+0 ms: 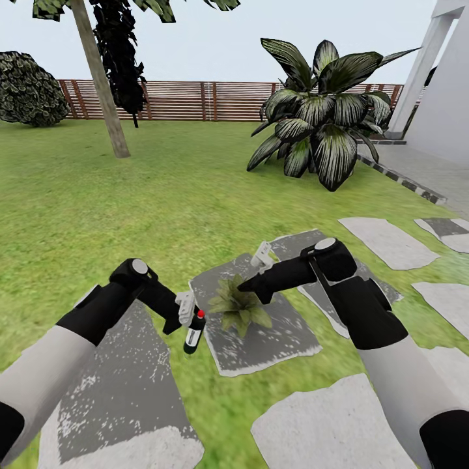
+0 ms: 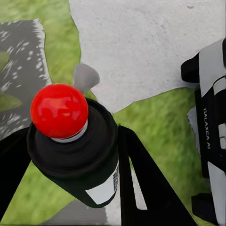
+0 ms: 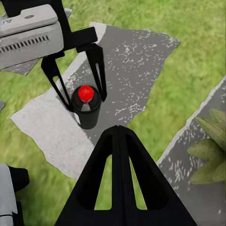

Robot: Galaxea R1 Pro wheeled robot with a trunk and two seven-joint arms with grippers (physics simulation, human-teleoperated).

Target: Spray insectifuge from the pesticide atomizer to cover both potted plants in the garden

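The left claw (image 1: 189, 319) grips the small spray bottle (image 1: 193, 333) by its dark body just beside the potted plant (image 1: 240, 311); it looks light, rigid and smooth, while the right claw (image 3: 118, 129) is closed, empty.

**Surface materials and finishes in the garden scene**

The pesticide atomizer (image 2: 75, 155) has a matt black, plastic-looking body, a smooth white label band and a high-gloss red top carrying a soft highlight. The left end effector (image 1: 189, 320) has smooth matt black fingers (image 2: 141, 183) below a pale grey, satin housing. The right end effector (image 1: 262, 255) shows the same matt black finish on its fingers (image 3: 120, 183). The stepping stones (image 1: 260, 339) are mottled grey with rough white speckling. At 12 o'clock, the fence (image 1: 195, 101) is brown slatted wood. The potted plant (image 1: 240, 311) has dull green leaves. The grass (image 1: 130, 195) looks flat and matt.
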